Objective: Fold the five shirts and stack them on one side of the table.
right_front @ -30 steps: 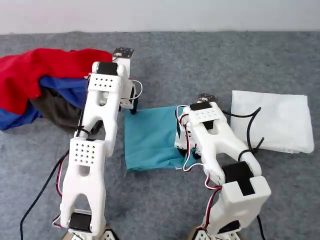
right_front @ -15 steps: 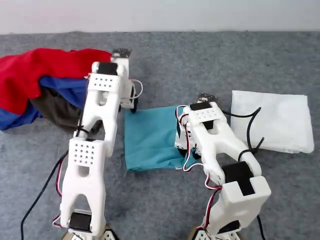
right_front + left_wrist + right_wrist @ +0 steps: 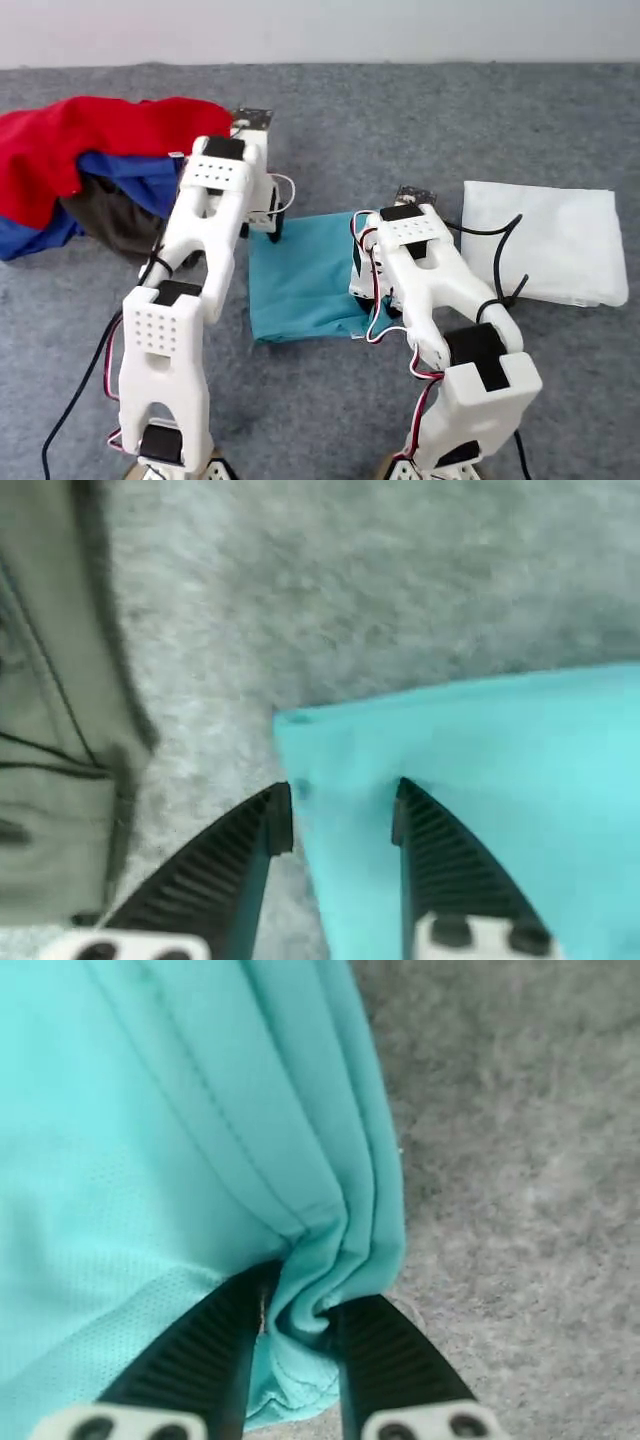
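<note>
The left gripper (image 3: 340, 815) had slid over to the teal shirt (image 3: 480, 740), jaws spread astride its corner; the right gripper (image 3: 295, 1310) pinched its fold, seemingly ready to carry.

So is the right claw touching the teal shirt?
Touching. The right wrist view shows the right gripper closed on the teal shirt, with its bunched folded edge squeezed between the jaws.

High view looks down; wrist views (very close) share the teal shirt (image 3: 300, 280).
</note>
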Available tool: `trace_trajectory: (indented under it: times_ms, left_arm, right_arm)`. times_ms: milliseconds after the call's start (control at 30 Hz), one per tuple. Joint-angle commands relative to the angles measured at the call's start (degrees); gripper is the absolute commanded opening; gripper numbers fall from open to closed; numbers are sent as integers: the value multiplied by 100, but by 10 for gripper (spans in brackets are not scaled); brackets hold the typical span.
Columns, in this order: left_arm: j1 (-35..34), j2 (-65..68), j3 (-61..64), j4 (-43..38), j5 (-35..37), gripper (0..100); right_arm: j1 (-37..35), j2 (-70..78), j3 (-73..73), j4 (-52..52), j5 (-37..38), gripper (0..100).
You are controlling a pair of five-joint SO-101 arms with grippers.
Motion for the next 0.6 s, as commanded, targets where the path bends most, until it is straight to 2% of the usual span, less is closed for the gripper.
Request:
trace_trajectory:
  times_ms: [0, 233, 567]
  left_arm:
    - [-105, -387, 145, -404, 35, 171]
    - [-70, 9, 136, -651, 44, 171]
    - [-62, 1231, -1842, 703, 44, 167]
  right_arm:
    - [92, 75, 70, -84, 79, 9]
    - [92, 75, 70, -92, 79, 9]
    - [92, 75, 70, -92, 79, 9]
